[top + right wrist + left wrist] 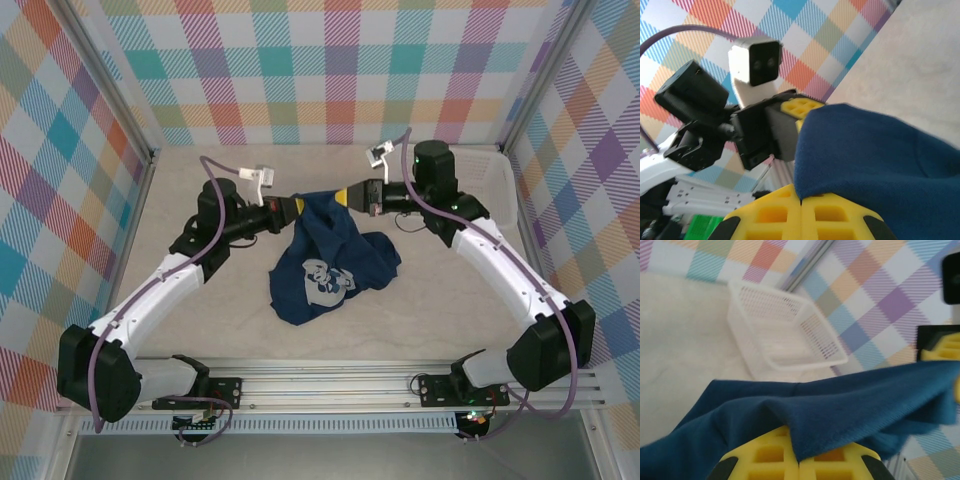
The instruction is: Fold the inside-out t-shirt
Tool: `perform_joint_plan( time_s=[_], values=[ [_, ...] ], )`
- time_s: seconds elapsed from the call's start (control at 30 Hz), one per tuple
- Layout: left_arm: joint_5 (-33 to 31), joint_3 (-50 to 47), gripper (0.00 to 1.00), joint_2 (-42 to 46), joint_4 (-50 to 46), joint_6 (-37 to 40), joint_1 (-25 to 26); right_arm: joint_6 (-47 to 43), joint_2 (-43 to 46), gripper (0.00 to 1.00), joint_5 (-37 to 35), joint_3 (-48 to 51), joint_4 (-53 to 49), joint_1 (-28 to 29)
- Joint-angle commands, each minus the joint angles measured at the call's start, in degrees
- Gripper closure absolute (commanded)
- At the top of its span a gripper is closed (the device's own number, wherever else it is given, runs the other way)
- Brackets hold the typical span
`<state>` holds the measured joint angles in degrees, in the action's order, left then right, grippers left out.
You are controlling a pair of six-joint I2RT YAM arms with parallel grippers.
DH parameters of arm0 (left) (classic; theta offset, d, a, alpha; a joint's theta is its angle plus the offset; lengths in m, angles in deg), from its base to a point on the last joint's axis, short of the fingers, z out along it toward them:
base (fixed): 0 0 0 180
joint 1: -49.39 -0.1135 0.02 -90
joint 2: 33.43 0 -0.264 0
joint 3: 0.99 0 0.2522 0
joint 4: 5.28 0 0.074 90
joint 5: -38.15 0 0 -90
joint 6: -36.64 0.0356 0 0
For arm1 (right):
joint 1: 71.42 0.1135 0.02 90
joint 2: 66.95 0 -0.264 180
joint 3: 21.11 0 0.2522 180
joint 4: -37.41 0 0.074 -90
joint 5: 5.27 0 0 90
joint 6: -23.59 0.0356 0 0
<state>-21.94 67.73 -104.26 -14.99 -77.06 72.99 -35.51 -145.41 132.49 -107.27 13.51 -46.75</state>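
Clamped fully shut on the top edge of the t-shirt: left gripper at 11 o'clock of the heap, right gripper at 12. Draped crumpled mid-table, dark navy, white round print toward 6 o'clock.

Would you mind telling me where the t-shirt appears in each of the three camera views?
Top external: t-shirt at centre, held between the left gripper and the right gripper.
Left wrist: t-shirt across the lower half, draped over the left fingers.
Right wrist: t-shirt at lower right, above the right fingers.
Shared landmark: the checked wall behind it, in every view.
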Motion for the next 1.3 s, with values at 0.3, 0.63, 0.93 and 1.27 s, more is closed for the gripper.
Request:
perform_joint_plan(
  time_s=[0.3,0.63,0.93,1.27],
  values=[
    [-9.27,-2.07,0.57,6.47,-9.76,6.95,4.56,8.93,3.70,1.00,7.10,4.99,9.32,-0.49],
    [-2.08,-2.60,0.70,10.99,-7.06,14.02,12.02,9.26,2.25,1.00,6.84,4.63,9.33,-0.50],
    [-4.49,1.71,0.74,7.85,-9.28,15.00,13.88,7.58,2.17,1.00,5.72,3.83,6.83,-0.50],
    [-3.75,-3.99,0.68,17.48,-9.25,12.64,16.47,7.85,0.86,1.00,4.53,2.00,6.29,-0.50]
  ],
)
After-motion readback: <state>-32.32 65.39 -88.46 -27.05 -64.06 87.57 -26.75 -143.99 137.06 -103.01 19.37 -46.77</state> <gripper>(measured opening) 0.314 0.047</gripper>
